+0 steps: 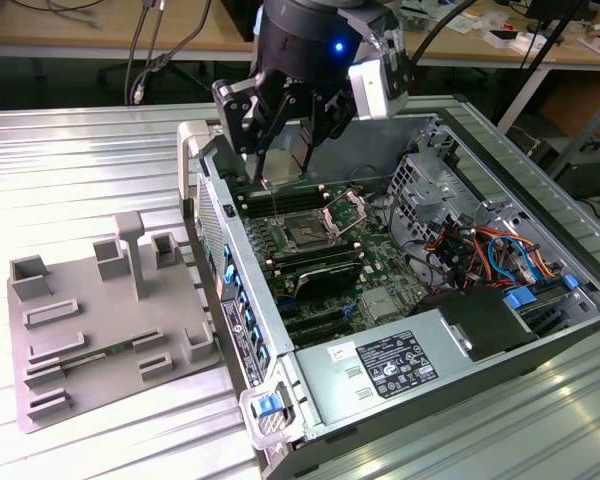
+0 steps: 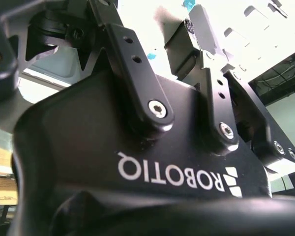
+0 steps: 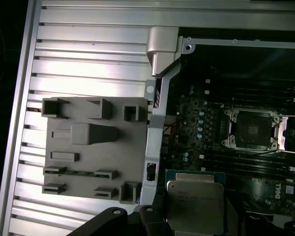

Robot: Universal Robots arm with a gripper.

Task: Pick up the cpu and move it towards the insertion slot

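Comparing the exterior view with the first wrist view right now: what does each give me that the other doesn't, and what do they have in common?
Exterior view alone: the arm's black gripper hanging over the open computer case, plus the power supply, the coloured cables and the desks behind.

First wrist view alone: the cpu close up, its metal top facing the camera, held between the dark fingers over the motherboard.

Both: the grey plastic tray on the ribbed table, and the insertion slot with its bracket swung open. The cpu is beside the slot, not above it.
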